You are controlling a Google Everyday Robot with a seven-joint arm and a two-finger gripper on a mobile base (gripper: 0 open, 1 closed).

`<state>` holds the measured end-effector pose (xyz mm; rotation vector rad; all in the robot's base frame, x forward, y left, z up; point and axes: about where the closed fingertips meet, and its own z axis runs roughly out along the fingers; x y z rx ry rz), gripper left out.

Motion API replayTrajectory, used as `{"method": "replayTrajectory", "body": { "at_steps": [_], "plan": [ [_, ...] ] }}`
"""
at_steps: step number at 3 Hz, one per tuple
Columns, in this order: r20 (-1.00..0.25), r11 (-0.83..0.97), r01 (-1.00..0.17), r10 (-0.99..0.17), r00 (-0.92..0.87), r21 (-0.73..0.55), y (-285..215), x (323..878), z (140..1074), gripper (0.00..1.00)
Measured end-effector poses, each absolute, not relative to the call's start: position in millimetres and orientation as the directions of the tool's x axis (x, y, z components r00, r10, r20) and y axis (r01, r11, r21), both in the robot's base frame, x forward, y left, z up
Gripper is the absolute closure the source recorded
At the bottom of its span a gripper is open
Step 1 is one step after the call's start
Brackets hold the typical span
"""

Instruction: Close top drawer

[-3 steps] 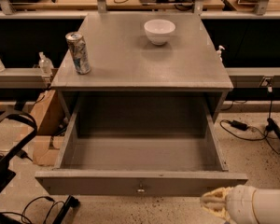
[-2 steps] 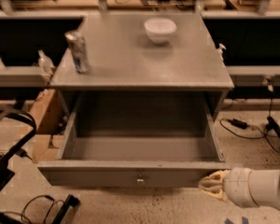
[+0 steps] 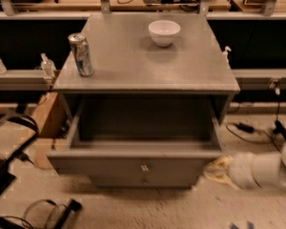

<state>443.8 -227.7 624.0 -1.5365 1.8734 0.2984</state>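
Observation:
The top drawer (image 3: 133, 163) of a grey cabinet stands partly pulled out, with a flat front panel and a small metal knob (image 3: 144, 167) at its centre. Its inside looks empty. My gripper (image 3: 213, 170) comes in from the right on a white arm (image 3: 264, 171) and sits at the right end of the drawer front, touching or nearly touching it. A second drawer front (image 3: 143, 181) shows just below.
On the cabinet top (image 3: 143, 61) stand a drink can (image 3: 81, 55) at the left and a white bowl (image 3: 164, 33) at the back. Cables (image 3: 250, 128) lie on the floor at right, a cardboard box (image 3: 45, 118) and black gear (image 3: 9, 175) at left.
The drawer has slid in toward the cabinet, showing less of its inside. My gripper has moved up against the right end of the drawer front.

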Motion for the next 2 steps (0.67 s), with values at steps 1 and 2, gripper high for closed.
{"method": "replayTrajectory", "body": {
  "at_steps": [1, 2],
  "plan": [
    [-0.630, 0.275, -0.931, -0.774, -0.066, -0.240, -227.7, 440.8, 624.0, 1.00],
    [-0.619, 0.270, -0.930, -0.783, -0.060, -0.251, -238.6, 480.3, 629.4, 1.00]
  ]
}}
